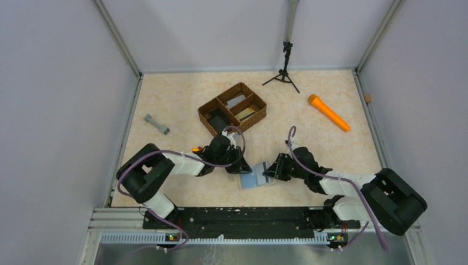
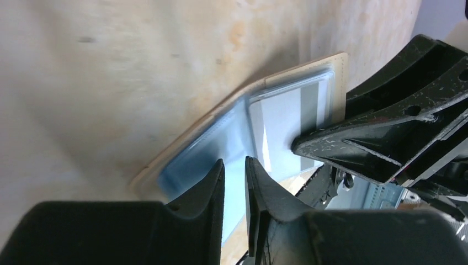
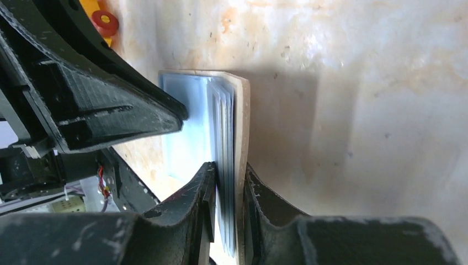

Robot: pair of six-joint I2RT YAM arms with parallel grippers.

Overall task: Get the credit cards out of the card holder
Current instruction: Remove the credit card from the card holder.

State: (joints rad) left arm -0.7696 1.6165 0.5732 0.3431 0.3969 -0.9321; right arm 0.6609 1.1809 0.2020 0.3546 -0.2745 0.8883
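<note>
The card holder [image 1: 254, 179] is held open above the table, cream outside and pale blue inside. My right gripper [image 1: 269, 172] is shut on its right flap, pinching the cream cover [image 3: 241, 110] and the clear sleeves between its fingers [image 3: 226, 165]. A whitish card with a grey stripe [image 2: 287, 116] sits in a sleeve beside the right gripper's finger [image 2: 375, 132]. My left gripper [image 2: 234, 161] hovers over the blue inside [image 2: 187, 165], jaws almost together with a narrow slit. I cannot tell whether anything thin is pinched. In the top view the left gripper [image 1: 242, 167] is at the holder's upper left.
A brown wicker divided tray [image 1: 241, 85] behind the arms holds cards and a black block. A grey dumbbell-shaped piece [image 1: 157, 125] lies at the left, an orange torch-like stick [image 1: 328, 112] at the right, and a small black tripod [image 1: 284, 72] at the back.
</note>
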